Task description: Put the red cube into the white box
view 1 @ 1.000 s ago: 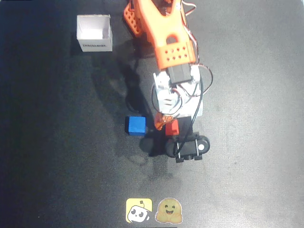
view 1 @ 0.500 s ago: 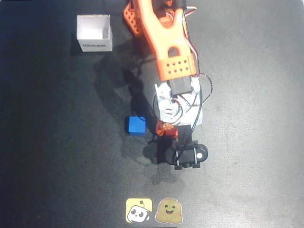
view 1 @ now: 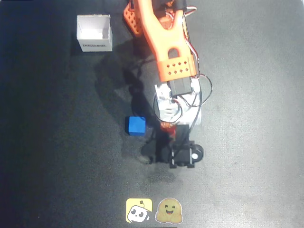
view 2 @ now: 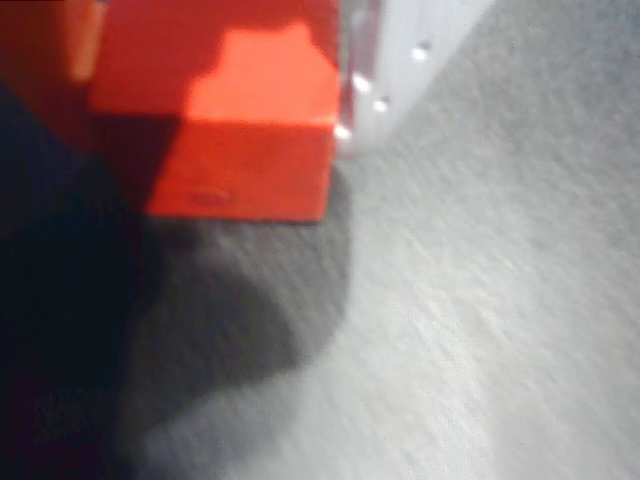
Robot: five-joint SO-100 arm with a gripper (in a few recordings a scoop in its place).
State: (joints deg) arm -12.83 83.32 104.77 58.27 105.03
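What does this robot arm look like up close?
The arm is bright orange plastic, with a link pierced by small holes. Below sits a white wrist block looped with thin black, red and white cables, then a black camera housing by the gripper.

Count in view: one red cube (view 2: pixel 250 130), one blue cube (view 1: pixel 136 125), one white box (view 1: pixel 95 33), two stickers (view 1: pixel 138 210) (view 1: pixel 170 211), one orange arm (view 1: pixel 164 42).
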